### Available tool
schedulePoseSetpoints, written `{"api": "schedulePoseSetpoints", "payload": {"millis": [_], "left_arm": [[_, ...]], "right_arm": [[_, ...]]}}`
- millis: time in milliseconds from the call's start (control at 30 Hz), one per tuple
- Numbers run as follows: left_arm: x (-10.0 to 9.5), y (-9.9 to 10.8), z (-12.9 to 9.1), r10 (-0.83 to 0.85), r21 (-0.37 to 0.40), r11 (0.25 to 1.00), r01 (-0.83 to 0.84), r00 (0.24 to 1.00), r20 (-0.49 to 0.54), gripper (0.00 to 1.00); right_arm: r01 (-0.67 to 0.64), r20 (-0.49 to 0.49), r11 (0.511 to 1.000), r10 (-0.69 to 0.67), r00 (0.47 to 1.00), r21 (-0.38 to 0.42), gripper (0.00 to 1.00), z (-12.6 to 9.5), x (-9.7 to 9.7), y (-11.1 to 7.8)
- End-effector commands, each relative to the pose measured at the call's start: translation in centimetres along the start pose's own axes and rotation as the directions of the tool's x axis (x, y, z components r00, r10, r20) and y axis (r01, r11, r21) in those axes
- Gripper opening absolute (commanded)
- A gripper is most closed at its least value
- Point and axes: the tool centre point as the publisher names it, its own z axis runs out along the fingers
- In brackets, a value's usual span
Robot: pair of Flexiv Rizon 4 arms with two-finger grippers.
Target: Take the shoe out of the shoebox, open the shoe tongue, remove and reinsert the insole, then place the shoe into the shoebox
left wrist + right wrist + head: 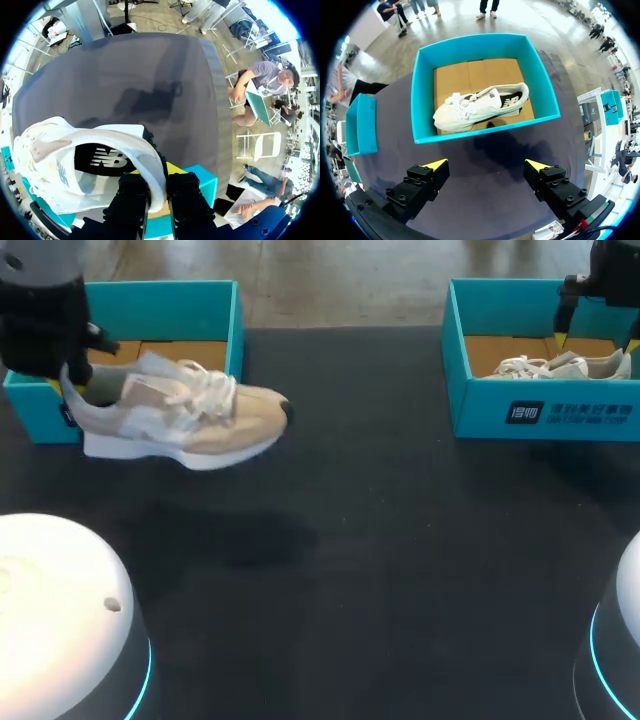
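A beige and white shoe point(185, 410) hangs above the black table, in front of the empty left teal shoebox point(160, 287), toe pointing right. My left gripper point(70, 375) is shut on its heel. In the left wrist view the fingers point(159, 175) pinch the heel collar, with the shoe point(75, 165) beside them and the box's corner point(200, 181) underneath. My right gripper point(595, 338) hovers over the right teal shoebox point(540, 415), where a white shoe point(560, 367) lies. The right wrist view shows that gripper point(486, 166) open and empty, with the white shoe point(480, 107) in the box point(422, 100) ahead.
Black table point(380, 540) spreads between the two boxes, with the lifted shoe's shadow on it. The white domed bases of my arms stand at the near corners, left point(60, 610) and right point(625, 640).
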Motion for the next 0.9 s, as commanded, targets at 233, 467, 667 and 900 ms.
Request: {"api": "schedulePoseSetpoints", "payload": {"millis": [233,467,667,900], "left_arm": [[-5.2,-2.2,3.3,0.015,0.006,1.000,-0.014,1.000,-0.013,0.00],[-7.8,-2.1,5.3,0.006,0.003,1.000,-0.006,1.000,-0.031,0.00],[-9.8,-1.8,7.2,-0.012,-0.019,1.000,0.011,0.999,-0.049,0.00],[-12.4,-0.8,9.6,-0.033,-0.027,0.999,0.032,0.998,-0.050,0.00]], "right_arm": [[0.000,0.000,1.000,0.000,1.000,-0.001,1.00,0.0,0.0,0.0],[0.000,0.000,1.000,0.000,1.000,-0.001,1.00,0.0,0.0,0.0],[0.000,0.000,1.000,0.000,1.000,-0.001,1.00,0.0,0.0,0.0],[0.000,0.000,1.000,0.000,1.000,-0.001,1.00,0.0,0.0,0.0]]}}
